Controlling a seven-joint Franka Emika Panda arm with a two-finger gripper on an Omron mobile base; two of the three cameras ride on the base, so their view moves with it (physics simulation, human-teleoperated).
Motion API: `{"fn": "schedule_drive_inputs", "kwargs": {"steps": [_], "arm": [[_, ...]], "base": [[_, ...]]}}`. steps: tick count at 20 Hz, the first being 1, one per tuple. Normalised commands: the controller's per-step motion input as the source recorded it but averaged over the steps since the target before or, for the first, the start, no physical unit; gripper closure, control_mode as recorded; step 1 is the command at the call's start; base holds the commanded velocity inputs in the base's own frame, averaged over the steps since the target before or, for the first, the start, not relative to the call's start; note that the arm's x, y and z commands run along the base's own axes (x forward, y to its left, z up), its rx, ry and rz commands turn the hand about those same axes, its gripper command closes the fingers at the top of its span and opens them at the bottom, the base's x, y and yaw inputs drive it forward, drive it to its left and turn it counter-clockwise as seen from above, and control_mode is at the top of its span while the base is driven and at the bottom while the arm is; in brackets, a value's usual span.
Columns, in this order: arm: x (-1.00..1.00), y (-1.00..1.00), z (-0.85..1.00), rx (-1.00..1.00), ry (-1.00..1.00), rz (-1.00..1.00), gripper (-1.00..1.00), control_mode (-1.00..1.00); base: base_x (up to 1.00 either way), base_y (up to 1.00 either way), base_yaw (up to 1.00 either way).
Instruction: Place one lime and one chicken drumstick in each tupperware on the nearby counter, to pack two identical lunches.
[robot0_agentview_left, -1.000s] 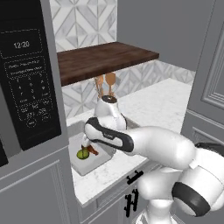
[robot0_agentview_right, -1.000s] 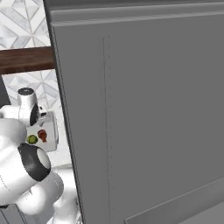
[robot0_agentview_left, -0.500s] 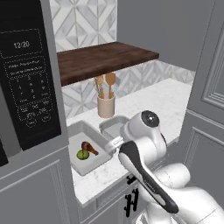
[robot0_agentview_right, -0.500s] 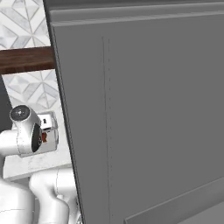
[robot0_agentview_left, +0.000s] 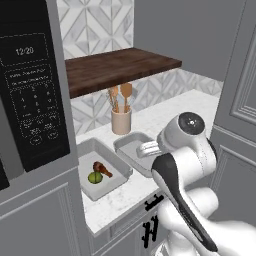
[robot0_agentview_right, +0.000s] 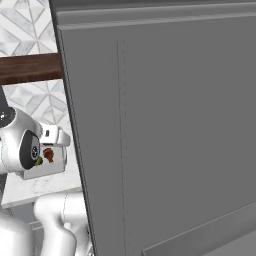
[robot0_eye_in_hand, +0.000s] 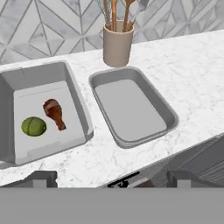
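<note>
Now the gripper hangs above the counter edge with its jaws spread wide and nothing between them. On the counter two tupperwares sit side by side: the left tupperware holds a lime and a drumstick lying just beside each other, while the right tupperware has nothing in it. Behind that second one stands a beige cup of wooden utensils, against the patterned wall.
</note>
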Motion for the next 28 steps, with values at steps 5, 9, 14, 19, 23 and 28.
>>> {"fn": "schedule_drive_inputs", "kwargs": {"steps": [5,9,14,19,23,28], "arm": [[-0.60,-0.36,-0.01,0.00,-0.01,-0.02,-1.00,-1.00],[-0.62,-0.19,-0.10,0.00,0.00,0.00,-1.00,-1.00],[0.00,0.00,0.00,0.00,0.00,0.00,-1.00,1.00],[0.00,0.00,0.00,0.00,0.00,0.00,-1.00,1.00],[0.00,0.00,0.00,0.00,0.00,0.00,-1.00,1.00],[0.00,0.00,0.00,0.00,0.00,0.00,-1.00,1.00]], "base": [[0.00,0.00,0.00],[0.00,0.00,0.00],[-0.94,0.00,-0.02],[-1.00,0.16,-0.20],[-1.00,0.66,-0.41],[-1.00,0.45,-0.52]]}}
